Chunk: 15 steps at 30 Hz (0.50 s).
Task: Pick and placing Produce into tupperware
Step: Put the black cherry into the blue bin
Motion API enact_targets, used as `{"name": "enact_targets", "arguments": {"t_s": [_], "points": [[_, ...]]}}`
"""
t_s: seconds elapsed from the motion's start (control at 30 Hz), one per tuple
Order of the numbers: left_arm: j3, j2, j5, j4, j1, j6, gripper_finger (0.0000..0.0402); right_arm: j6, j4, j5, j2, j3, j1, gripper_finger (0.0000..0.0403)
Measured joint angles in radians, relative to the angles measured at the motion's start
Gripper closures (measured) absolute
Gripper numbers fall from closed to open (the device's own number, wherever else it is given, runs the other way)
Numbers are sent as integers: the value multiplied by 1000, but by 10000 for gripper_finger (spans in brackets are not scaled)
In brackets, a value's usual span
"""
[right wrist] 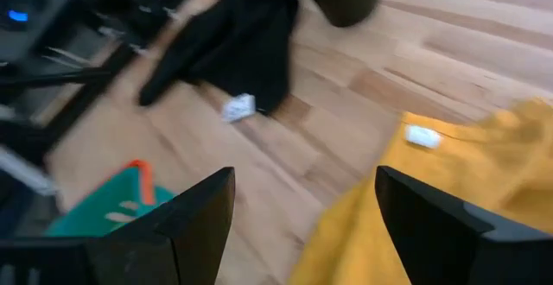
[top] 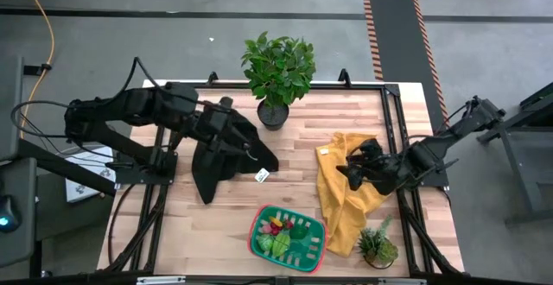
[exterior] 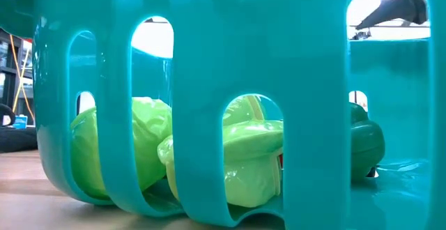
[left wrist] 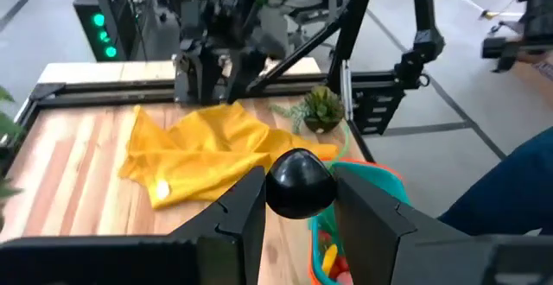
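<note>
The tupperware (top: 289, 233) already contains several produce pieces (top: 282, 231). The left gripper (left wrist: 298, 200) pinches a dark round item (left wrist: 298, 182) between its jaws, not yet placed. The right gripper (right wrist: 304, 200) hangs over the yellow cloth (top: 344, 190) with jaws spread, empty.

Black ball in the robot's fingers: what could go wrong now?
1. The black round toy is smooth, and the left gripper pinches only its sides, so it might slip out.
2. The tupperware sits off to one side, not underneath. If the toy dropped here, it would likely hit the wooden table and roll.

The right gripper waits open over the yellow cloth.
</note>
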Motion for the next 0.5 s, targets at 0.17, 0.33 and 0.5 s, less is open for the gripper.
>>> {"name": "enact_targets", "arguments": {"t_s": [0.17,0.33,0.5], "points": [[25,0,-27,-57,-55,-63,290,-134,175,-42,-21,0,-1,133],[34,0,-28,-84,-99,-122,290,-269,388,-172,-19,0,-3,133],[33,14,-37,-116,-142,-175,290,-379,559,-208,-19,0,-3,133]]}}
